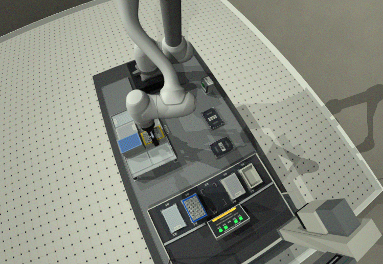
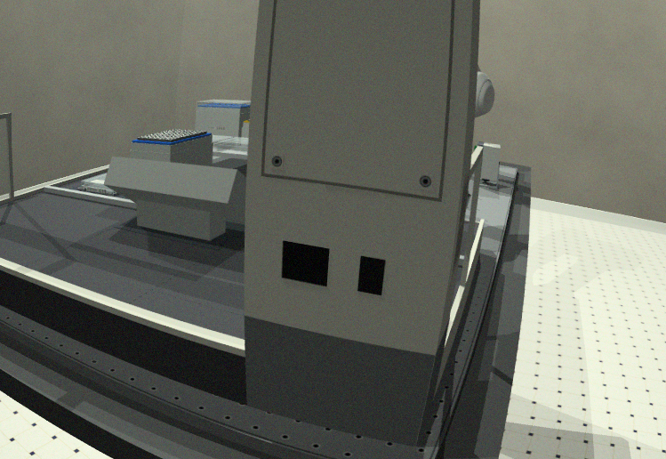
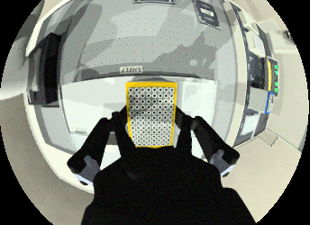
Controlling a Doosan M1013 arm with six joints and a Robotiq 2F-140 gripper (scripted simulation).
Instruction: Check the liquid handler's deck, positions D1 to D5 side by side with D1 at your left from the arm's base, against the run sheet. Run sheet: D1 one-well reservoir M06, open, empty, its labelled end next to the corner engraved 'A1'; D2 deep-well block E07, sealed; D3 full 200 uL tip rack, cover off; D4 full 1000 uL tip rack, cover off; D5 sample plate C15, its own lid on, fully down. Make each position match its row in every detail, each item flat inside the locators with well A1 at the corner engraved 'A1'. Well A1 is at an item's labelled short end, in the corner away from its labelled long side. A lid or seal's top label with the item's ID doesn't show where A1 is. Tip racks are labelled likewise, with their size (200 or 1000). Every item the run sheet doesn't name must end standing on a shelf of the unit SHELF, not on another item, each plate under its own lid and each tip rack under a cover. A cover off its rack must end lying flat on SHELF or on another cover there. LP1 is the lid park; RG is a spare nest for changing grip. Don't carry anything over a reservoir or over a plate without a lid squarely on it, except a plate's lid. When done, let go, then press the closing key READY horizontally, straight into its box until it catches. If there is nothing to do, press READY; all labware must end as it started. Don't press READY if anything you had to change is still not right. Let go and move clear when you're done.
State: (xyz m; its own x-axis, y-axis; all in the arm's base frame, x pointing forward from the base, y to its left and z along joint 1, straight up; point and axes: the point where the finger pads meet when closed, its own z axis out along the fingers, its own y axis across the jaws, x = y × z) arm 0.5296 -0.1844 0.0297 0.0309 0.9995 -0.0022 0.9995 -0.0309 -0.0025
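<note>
A yellow-rimmed tip rack [image 1: 152, 135] with its cover off stands on the top shelf of SHELF [image 1: 144, 151]. My gripper [image 1: 153, 138] is open around it. In the wrist view the fingers stand either side of the rack [image 3: 151, 112], apart from its long sides. On the deck, D1 holds an open reservoir [image 1: 250, 176]. D2 holds a sealed block [image 1: 232, 185]. The D3 nest [image 1: 214, 196] is empty. D4 holds a blue-rimmed uncovered tip rack [image 1: 194, 207], which also shows in the exterior view [image 2: 170, 141]. D5 holds a lidded plate [image 1: 173, 218].
A blue-covered rack [image 1: 129, 143] and two pale plates [image 1: 124, 124] stand on the shelf beside the yellow rack. Nests LP1 [image 1: 212, 118] and RG [image 1: 219, 147] lie to the right. The READY box [image 1: 206, 83] stands near the arm's base. A status panel [image 1: 228, 221] fronts the deck.
</note>
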